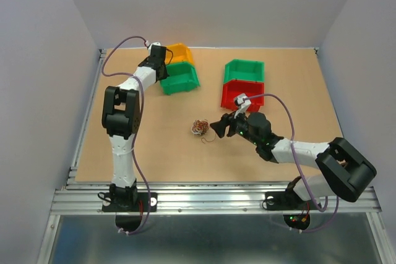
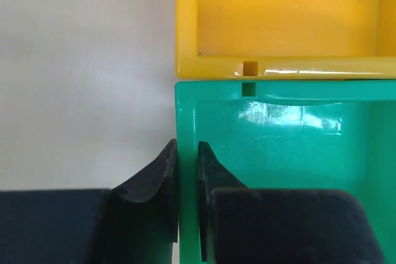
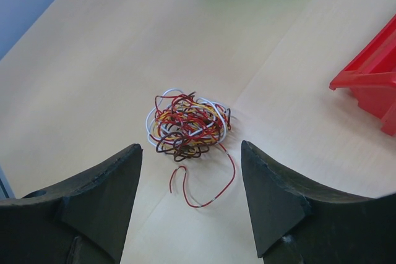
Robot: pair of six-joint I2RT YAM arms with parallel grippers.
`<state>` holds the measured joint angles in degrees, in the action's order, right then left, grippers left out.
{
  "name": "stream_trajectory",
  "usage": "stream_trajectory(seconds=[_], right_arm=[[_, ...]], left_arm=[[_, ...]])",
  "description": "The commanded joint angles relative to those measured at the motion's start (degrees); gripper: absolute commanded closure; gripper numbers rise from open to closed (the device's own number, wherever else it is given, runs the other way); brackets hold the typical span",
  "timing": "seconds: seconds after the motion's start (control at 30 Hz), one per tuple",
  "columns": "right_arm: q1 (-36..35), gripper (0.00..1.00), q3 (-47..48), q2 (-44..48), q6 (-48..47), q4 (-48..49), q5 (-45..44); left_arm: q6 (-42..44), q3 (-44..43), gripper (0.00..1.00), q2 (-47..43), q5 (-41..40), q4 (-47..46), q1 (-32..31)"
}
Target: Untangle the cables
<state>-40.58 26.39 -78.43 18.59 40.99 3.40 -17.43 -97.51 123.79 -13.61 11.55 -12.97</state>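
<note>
The cables (image 1: pixel 200 128) are a small wad of thin red, brown, yellow and white wires lying on the table's middle. One red strand trails out of the cables (image 3: pixel 185 125) toward the camera in the right wrist view. My right gripper (image 1: pixel 218 128) is just right of the wad and pointing at it. The right gripper (image 3: pixel 190 146) is open, low over the table, with the loose strand beyond its fingertips and nothing held. My left gripper (image 1: pixel 162 69) is at the far left. The left gripper (image 2: pixel 187 143) is shut on the left wall of a green bin (image 2: pixel 278 146).
The green bin (image 1: pixel 179 78) stands against a yellow bin (image 1: pixel 179 52) at the back left. A second green bin (image 1: pixel 244 70) and a red bin (image 1: pixel 238 94) stand at the back middle. The red bin (image 3: pixel 371 85) is close to the right gripper's right side.
</note>
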Motion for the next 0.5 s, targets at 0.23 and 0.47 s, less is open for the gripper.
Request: stream_trajectory(seconds=[0.23,0.47], right_arm=[[-0.5,0.29,-0.2,-1.9,-0.9,2.9,0.9],[-0.4,0.3,1.1,-4.1,-0.1,2.9,2.8]], left_arm=[[34.2,8.9,1.0,-11.5,-1.2,-3.4,7.6],[42.1,14.8,0.98,-14.7,5.7,-7.3,10.0]])
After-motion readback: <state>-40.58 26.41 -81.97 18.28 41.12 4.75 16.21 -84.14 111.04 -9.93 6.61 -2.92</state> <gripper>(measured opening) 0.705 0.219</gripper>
